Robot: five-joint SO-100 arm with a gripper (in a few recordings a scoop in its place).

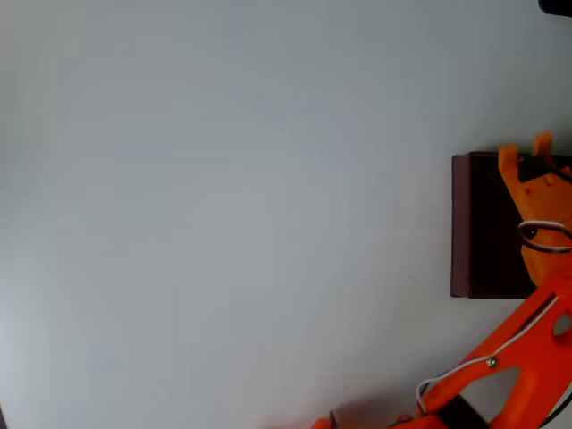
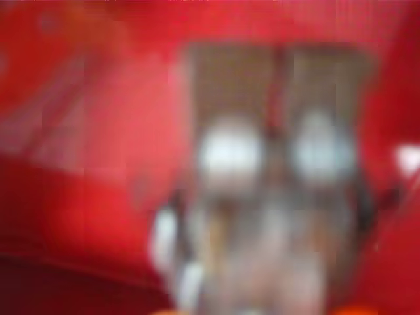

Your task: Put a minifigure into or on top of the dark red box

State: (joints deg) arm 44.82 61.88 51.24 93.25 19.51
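Blurred minifigure (image 2: 275, 197) close; arm over dark red box (image 1: 487, 223).

From my overhead feed I see a plain, pale grey-white tabletop (image 1: 223, 214). Light falls softly and evenly on it. A dark corner (image 1: 556, 5) sits top right.

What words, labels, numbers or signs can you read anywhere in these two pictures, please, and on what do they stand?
None can be read.
Overhead view: the dark red box, the orange gripper over it and the pale table carry no visible lettering.
Wrist view: too blurred to read anything; just red surfaces and a grey, out-of-focus shape.
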